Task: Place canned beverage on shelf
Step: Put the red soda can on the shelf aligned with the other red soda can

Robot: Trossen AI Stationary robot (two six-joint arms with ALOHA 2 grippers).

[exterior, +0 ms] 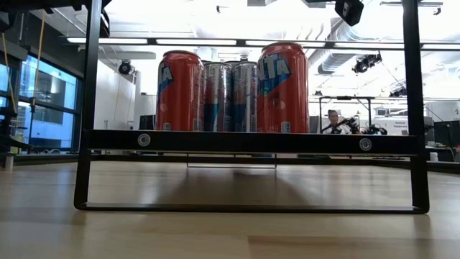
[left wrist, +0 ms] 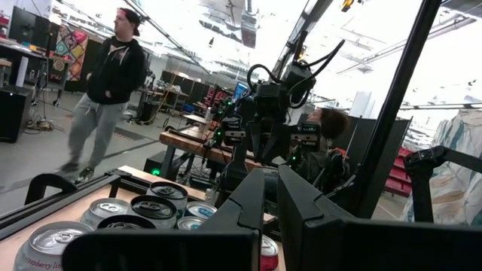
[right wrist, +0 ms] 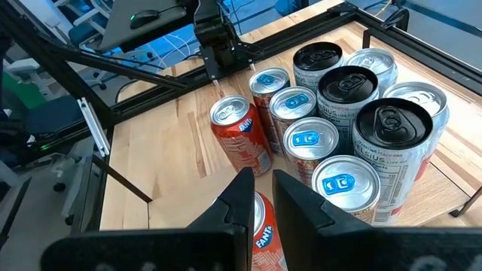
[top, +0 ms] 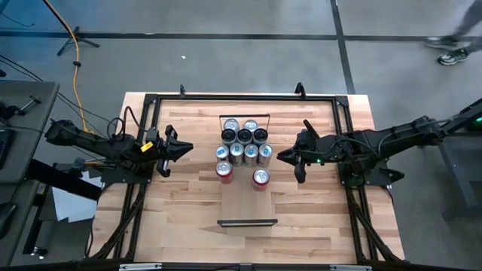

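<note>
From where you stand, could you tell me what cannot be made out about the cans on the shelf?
- Low view: the rear cans are hidden behind two red cans.
- High view: can labels are too small to read.
- Right wrist view: the nearest red can is partly covered by the right gripper.

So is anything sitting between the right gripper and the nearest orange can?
Nothing visible. The right gripper, shut and empty, sits beside the shelf, and bare tabletop separates it from the orange can at the cluster's near-right corner.
</note>
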